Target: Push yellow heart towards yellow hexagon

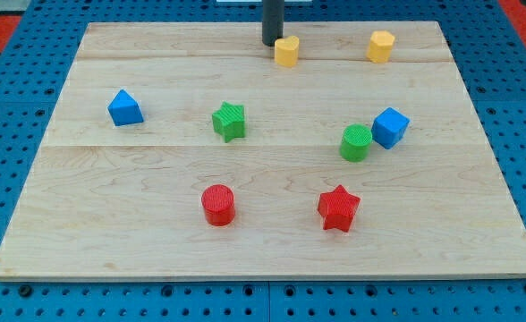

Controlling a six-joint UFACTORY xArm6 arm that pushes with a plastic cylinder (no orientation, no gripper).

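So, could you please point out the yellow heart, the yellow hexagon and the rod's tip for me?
yellow heart block (286, 51): camera view, middle of its front face.
yellow hexagon block (380, 46): camera view, centre of the block.
my tip (271, 43): camera view, the dark rod's very end, just left of the heart.

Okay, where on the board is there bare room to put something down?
Free: the view's bottom strip below the red cylinder and red star, and the view's left between blue triangle and green star. Crowded: green cylinder touching blue cube.
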